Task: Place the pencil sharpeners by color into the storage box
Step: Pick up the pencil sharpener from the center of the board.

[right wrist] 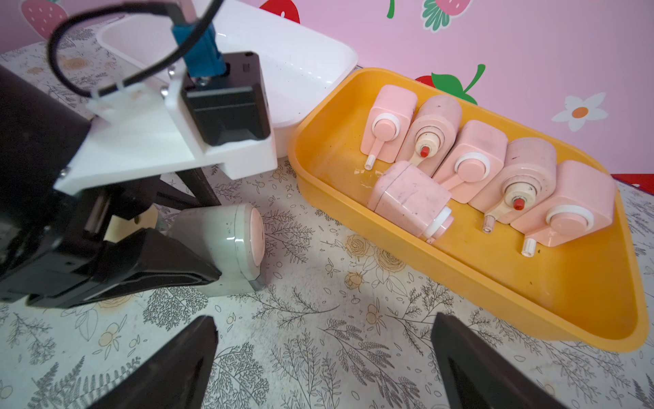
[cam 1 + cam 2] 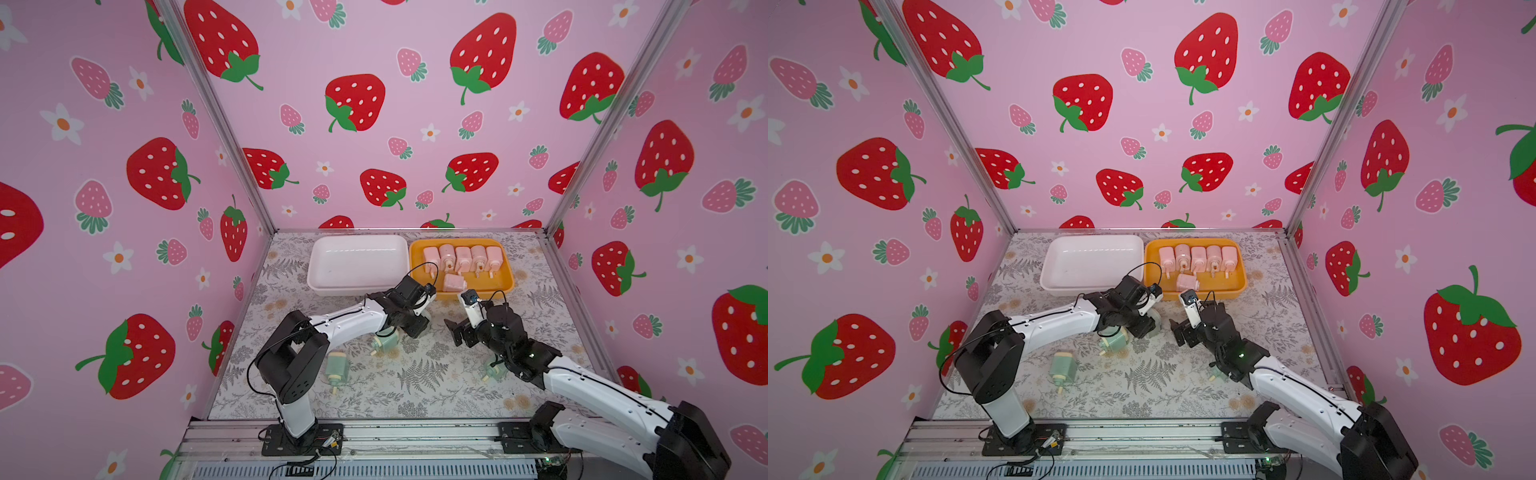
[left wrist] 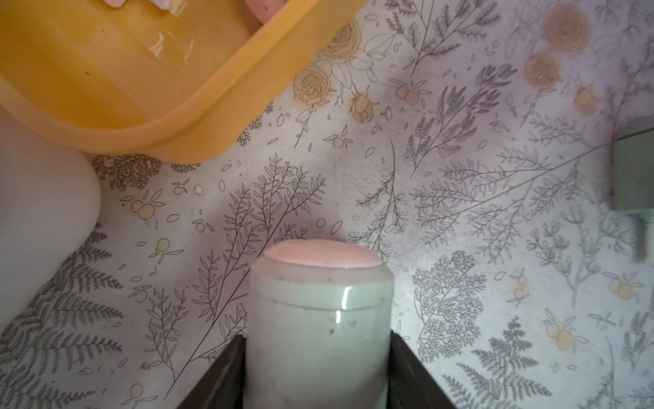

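A mint green pencil sharpener [image 3: 318,325] is held above the table just in front of the orange tray [image 2: 505,284]. My left gripper [image 3: 317,338] is shut on its sides. From the right wrist view the same sharpener [image 1: 226,240] shows with a left finger [image 1: 159,262] against it. Several pink pencil sharpeners [image 2: 462,259] lie in the orange tray, one [image 2: 453,282] on its side in front of the row. My right gripper [image 1: 323,320] hangs open over bare table beside the left one. Three more green sharpeners [image 2: 384,341], [image 2: 336,368], [image 2: 494,370] lie loose on the table.
A white tray [image 2: 316,270] stands left of the orange one at the back. Both arms reach in from the front rail. The right arm [image 2: 582,382] partly covers the green sharpener on the right. Pink strawberry walls close in the back and both sides.
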{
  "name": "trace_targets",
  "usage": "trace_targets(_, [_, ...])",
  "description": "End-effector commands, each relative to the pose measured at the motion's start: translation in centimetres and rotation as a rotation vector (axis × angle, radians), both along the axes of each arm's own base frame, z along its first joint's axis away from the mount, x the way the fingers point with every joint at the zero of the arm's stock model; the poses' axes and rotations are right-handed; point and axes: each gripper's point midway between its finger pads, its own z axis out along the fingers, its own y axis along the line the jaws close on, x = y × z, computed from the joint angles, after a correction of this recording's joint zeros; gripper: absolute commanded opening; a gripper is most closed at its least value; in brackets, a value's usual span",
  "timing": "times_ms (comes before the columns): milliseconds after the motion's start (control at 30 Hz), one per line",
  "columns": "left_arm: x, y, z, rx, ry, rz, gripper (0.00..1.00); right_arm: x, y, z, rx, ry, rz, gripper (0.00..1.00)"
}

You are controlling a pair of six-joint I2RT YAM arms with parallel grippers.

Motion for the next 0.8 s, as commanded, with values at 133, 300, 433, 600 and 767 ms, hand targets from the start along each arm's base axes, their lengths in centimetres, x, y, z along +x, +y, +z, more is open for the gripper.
trace_targets(133, [0.8,3.6,5.6,0.021,-0.055,0.192,0.00,1.0,1.1,2.6,0.059,-0.055,0.017,1.00])
trace_targets(300, [2.4,6.0,8.8,0.029,-0.083,0.343,0.00,2.1,0.9,2.6,0.076,-0.077,-0.036,1.00])
trace_targets(433, [4.2,7.3,11.2,0.017,-0.124,0.450,0.00,2.7,0.6,2.9,0.090,-0.099,-0.075,1.00])
trace_targets(600, [7.3,8.8,13.1,0.081,-0.184,0.564,0.00,2.9,0.5,3.6,0.103,-0.124,-0.089,1.00])
trace_targets(767, [9.8,9.0,13.8,0.084,-0.196,0.610,0.00,2.7,0.6,4.3,0.148,-0.123,-0.088,1.00])
